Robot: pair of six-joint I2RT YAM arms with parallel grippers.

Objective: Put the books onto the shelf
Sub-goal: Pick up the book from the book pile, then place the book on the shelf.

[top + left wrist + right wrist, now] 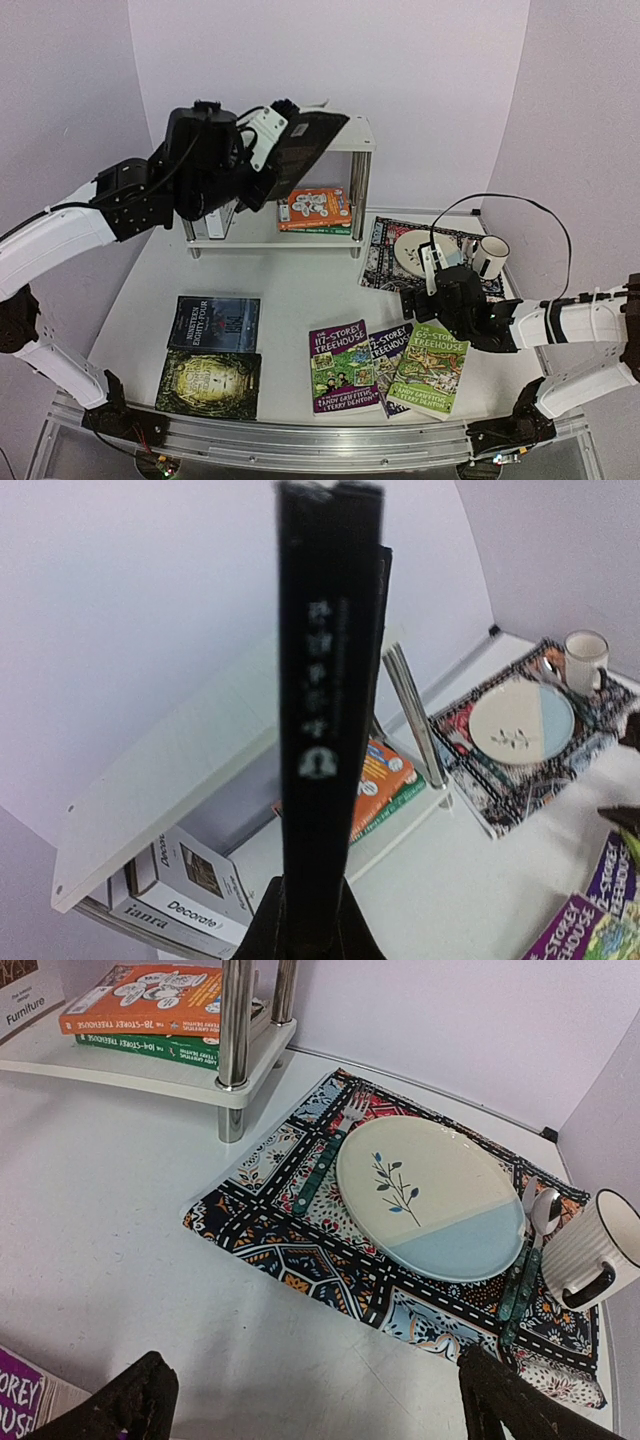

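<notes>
The left fingers (262,932) are clamped on the bottom edge of a dark book (320,680). It stands on end up the middle of the left wrist view, spine to the camera. In the top view it is held tilted in the air at upper centre, over the top board of the shelf (260,243); whether it touches that board I cannot tell. At the right end of the lower board an orange paperback (315,205) lies flat on a green paperback (318,228). White books (180,890) stand upright at the left end.

The right fingers (130,1400) stand wide apart with nothing between them, in the lower corners of the right wrist view, over bare counter (150,1210). Just beyond them is a patterned mat (300,1250) with a plate (440,1200), a fork (320,1165), a spoon (535,1220) and a mug (590,1250).

At lower centre-right of the top view three Treehouse paperbacks lie overlapping in a row: a purple one (342,365), a blue one (390,345) and a green one (430,368). At lower left "Nineteen Eighty-Four" (214,322) lies flat, with another dark-covered book (210,383) just below it.
</notes>
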